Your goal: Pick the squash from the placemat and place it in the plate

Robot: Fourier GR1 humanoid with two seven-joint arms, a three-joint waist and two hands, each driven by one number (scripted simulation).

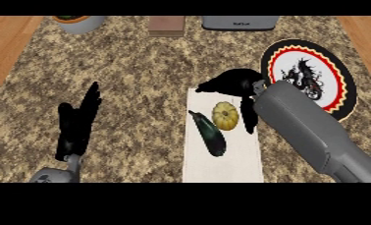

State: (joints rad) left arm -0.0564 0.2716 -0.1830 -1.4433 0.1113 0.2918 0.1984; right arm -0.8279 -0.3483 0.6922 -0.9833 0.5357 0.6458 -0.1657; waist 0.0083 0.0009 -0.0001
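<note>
Head view: my right hand (235, 84) hovers open above the placemat (225, 162), holding nothing; left hand (76, 121) rests open. Risk I judge: closing fingers catch the dark eggplant (208, 134) just beside the squash (225, 116). The squash, small, yellow, ribbed, lies on the placemat; the plate (340, 74) waits nearby.

The speckled table (130, 71) carries a pale placemat (225, 162); a patterned plate (340, 79) lies right of the placemat.
</note>
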